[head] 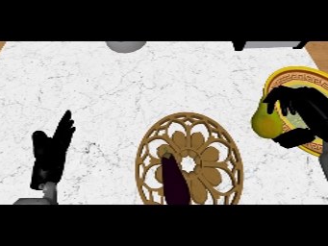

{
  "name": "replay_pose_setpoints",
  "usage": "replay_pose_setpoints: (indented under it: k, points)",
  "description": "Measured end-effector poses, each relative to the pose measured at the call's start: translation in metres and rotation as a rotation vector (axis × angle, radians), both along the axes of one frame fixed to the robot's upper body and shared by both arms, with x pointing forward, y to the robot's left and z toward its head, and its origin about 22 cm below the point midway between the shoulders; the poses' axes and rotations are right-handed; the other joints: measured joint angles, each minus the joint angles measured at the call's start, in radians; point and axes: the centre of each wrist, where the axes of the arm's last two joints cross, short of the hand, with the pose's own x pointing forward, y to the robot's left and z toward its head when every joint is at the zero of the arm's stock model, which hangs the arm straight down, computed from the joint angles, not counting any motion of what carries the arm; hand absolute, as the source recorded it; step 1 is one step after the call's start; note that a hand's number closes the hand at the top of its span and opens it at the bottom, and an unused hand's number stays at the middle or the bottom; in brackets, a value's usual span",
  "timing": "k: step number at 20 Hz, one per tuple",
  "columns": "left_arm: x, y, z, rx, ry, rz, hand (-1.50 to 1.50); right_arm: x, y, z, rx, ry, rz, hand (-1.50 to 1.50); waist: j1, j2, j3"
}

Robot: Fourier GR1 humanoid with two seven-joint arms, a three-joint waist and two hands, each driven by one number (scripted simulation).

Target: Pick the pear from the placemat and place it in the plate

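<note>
We had the pear (264, 123) off the placemat (216, 144), our right hand (309, 119) curled round it at the plate's (287, 77) left rim, near the counter's (124, 96) right edge, ready to set down. Left hand (51, 149) rested open, fingers straight, bottom-left. An aubergine (173, 180) lay on the placemat.

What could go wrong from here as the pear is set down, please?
The right hand holds the pear over the plate's left rim, so released now it might tip onto the counter. Once on the plate, the rounded pear could roll. The eggplant on the placemat seems safely apart.
</note>
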Motion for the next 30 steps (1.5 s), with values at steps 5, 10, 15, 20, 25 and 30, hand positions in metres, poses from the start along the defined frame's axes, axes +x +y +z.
replay_pose_setpoints:
  k: [5, 10, 15, 20, 25, 30]
  points:
    - [0.0, -0.003, 0.001, -0.001, -0.01, -0.011, 0.0, -0.027, -0.024, 0.039, 0.065, -0.169, -0.154, 1.5, 0.01, 0.004, 0.0]
    - [0.006, -0.002, 0.003, -0.007, -0.013, -0.034, 0.0, -0.043, -0.05, 0.057, 0.096, -0.19, -0.29, 1.5, 0.031, 0.01, 0.0]
    - [0.003, -0.01, -0.005, -0.002, -0.015, -0.043, 0.0, -0.031, -0.077, 0.057, 0.105, -0.177, -0.38, 1.5, 0.044, 0.013, 0.001]
    - [0.008, -0.006, -0.001, 0.001, -0.012, -0.049, 0.0, -0.01, -0.1, 0.048, 0.093, -0.144, -0.422, 1.5, 0.05, 0.015, 0.001]
    - [0.014, -0.009, -0.003, -0.005, -0.021, -0.059, 0.0, 0.011, -0.12, 0.031, 0.045, -0.085, -0.454, 1.5, 0.057, 0.017, 0.001]
    - [0.013, -0.011, -0.002, -0.002, -0.028, -0.068, 0.0, 0.022, -0.141, 0.016, 0.005, 0.061, -0.444, 1.5, 0.067, 0.02, 0.002]
